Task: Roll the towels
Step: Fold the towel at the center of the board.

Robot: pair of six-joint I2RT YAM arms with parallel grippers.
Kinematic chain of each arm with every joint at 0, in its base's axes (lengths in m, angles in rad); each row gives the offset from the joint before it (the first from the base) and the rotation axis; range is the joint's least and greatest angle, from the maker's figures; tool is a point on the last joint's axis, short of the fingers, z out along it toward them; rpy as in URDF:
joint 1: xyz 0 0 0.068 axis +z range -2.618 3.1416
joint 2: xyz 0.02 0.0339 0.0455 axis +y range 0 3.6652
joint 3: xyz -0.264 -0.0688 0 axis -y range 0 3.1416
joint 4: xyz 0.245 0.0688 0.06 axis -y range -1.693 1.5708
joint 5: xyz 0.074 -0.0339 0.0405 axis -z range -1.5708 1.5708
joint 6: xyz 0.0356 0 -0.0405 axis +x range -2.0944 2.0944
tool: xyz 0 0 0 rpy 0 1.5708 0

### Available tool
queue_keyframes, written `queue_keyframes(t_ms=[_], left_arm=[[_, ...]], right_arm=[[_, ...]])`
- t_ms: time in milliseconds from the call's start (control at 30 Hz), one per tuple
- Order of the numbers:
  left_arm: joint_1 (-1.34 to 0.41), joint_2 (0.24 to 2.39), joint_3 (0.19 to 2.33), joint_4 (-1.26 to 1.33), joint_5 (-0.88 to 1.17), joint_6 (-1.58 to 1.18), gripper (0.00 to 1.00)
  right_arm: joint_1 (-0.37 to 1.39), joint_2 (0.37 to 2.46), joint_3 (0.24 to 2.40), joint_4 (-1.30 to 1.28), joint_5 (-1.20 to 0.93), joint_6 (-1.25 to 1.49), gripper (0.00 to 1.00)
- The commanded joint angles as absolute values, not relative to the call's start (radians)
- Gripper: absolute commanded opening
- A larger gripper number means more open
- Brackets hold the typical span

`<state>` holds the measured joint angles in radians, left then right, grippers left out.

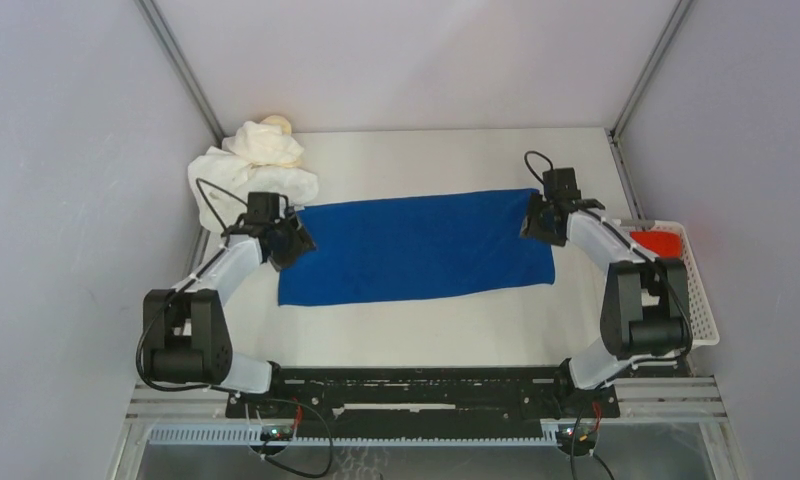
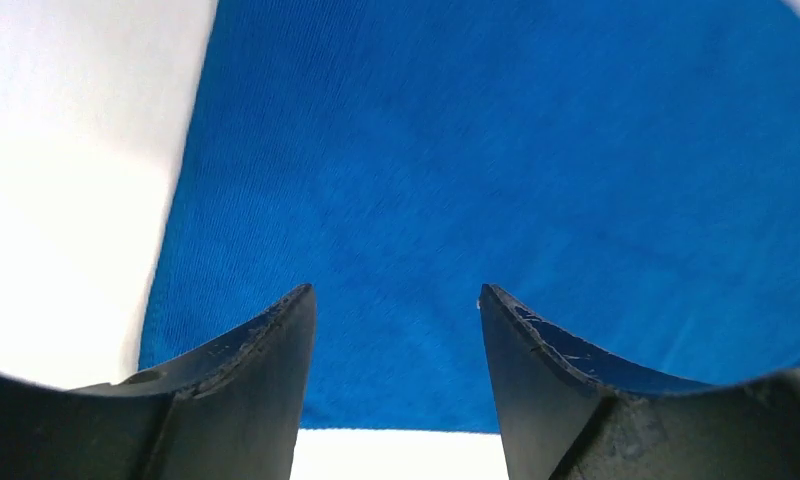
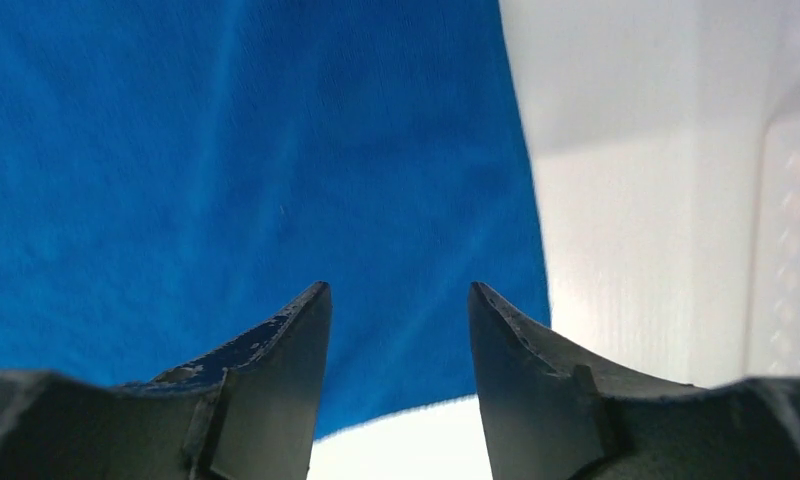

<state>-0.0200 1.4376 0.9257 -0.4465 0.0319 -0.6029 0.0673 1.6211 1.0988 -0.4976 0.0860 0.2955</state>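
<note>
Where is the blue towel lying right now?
In the top view the blue towel lies spread flat mid-table, reaching from the left gripper to the right gripper, with the pale towel pile beyond its far-left corner.

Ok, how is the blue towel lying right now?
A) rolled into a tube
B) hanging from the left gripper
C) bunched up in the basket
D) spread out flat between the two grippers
D: the blue towel lies spread flat on the table, with the left gripper open over its left end and the right gripper open over its right end, neither holding it.
</note>
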Motion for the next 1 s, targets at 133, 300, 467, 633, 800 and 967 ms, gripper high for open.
queue_keyframes(t_ms=[133,300,467,633,800,967], left_arm=[[-0.036,1.406,0.720,-0.362,0.035,-0.667,0.66],[-0.027,1.403,0.641,-0.352,0.001,-0.707,0.66],[-0.003,1.340,0.602,-0.403,-0.033,-0.719,0.65],[0.046,1.221,0.526,-0.482,-0.053,-0.724,0.66],[0.103,1.088,0.458,-0.530,-0.056,-0.760,0.66],[0.106,1.058,0.588,-0.586,-0.025,-0.721,0.70]], right_arm=[[0.022,1.457,0.847,-0.404,-0.018,0.461,0.56],[-0.043,1.457,0.734,-0.369,-0.101,0.501,0.57],[-0.087,1.452,0.676,-0.434,-0.144,0.563,0.59],[-0.122,1.336,0.591,-0.504,-0.137,0.621,0.60],[-0.123,1.187,0.525,-0.555,-0.096,0.641,0.60],[-0.104,1.113,0.579,-0.560,-0.106,0.607,0.64]])
